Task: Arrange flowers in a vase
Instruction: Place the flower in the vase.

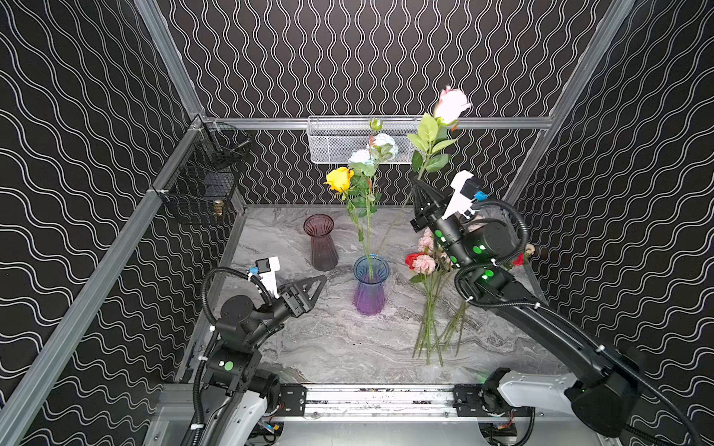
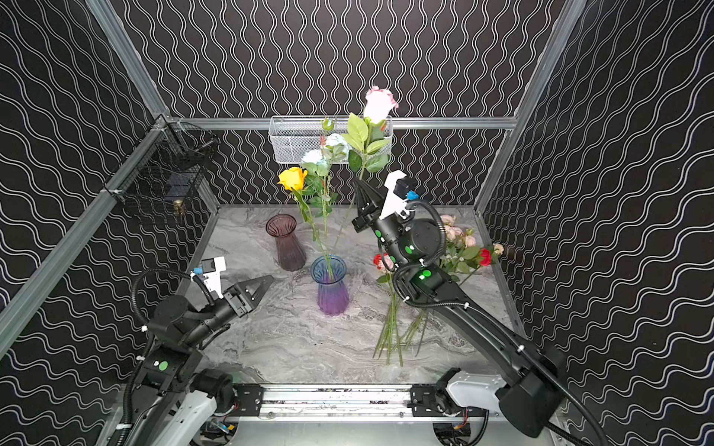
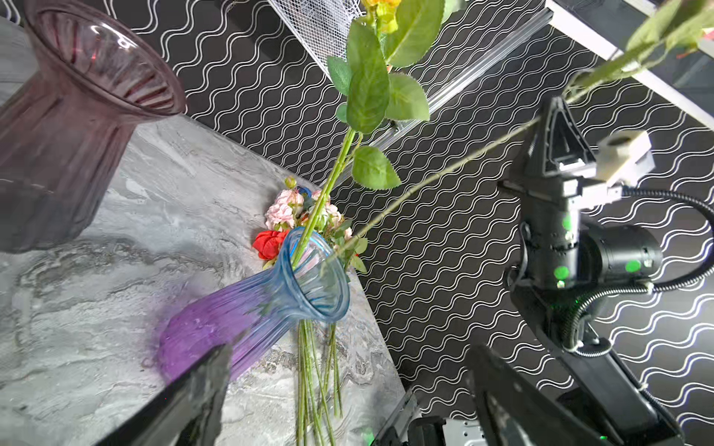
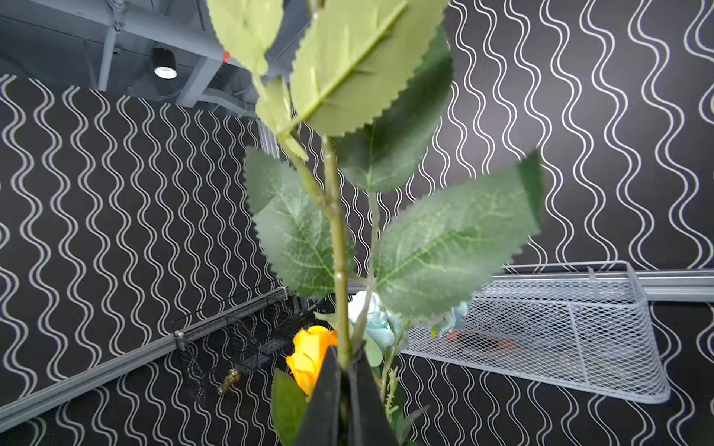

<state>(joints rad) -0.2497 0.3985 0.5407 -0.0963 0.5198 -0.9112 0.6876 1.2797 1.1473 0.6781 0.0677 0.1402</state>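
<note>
A blue-and-purple glass vase (image 1: 370,287) (image 2: 330,287) (image 3: 266,297) stands mid-table and holds a yellow rose (image 1: 339,179) (image 2: 292,178) and pale blue blooms (image 1: 383,144). High above it my right gripper (image 1: 417,184) (image 2: 361,186) (image 4: 344,359) is shut on the stem of a pale pink rose (image 1: 450,103) (image 2: 379,104). The stem slants down, and its lower end sits at the vase mouth in the left wrist view. My left gripper (image 1: 322,280) (image 2: 268,278) (image 3: 349,351) hovers open and empty, left of the vase. More flowers (image 1: 429,309) (image 2: 394,328) lie in a pile at the right.
An empty maroon vase (image 1: 320,241) (image 2: 286,241) (image 3: 77,116) stands behind and left of the blue one. A white mesh basket (image 1: 340,144) (image 4: 560,328) hangs on the back rail. A black wire basket (image 1: 204,177) hangs on the left rail.
</note>
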